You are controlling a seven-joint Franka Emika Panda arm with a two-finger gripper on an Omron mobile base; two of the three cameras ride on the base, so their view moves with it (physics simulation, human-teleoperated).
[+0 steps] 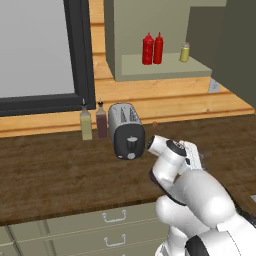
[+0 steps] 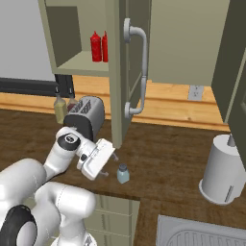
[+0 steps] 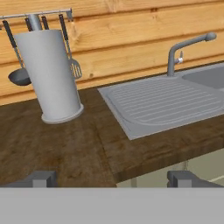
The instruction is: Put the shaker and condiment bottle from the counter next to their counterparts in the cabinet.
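Right base view: small pale blue-grey translucent shaker (image 2: 123, 174) stands upright on dark wood-grain counter (image 2: 163, 153), near front edge, just right of white two-finger gripper (image 2: 106, 166), fully open, empty. Two red squeeze bottles (image 2: 99, 46) on olive cabinet (image 2: 81, 62) shelf.

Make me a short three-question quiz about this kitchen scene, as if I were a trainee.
1. True or false: two red squeeze bottles stand side by side on the olive-khaki wall cabinet's shelf.
2. Where is the small pale blue-grey shaker? A) in the cabinet B) on the dark brown wood-grain counter C) in the gripper
3. Fill in: the gripper's fingers are ____.

Key: 1 true; 2 B; 3 open.
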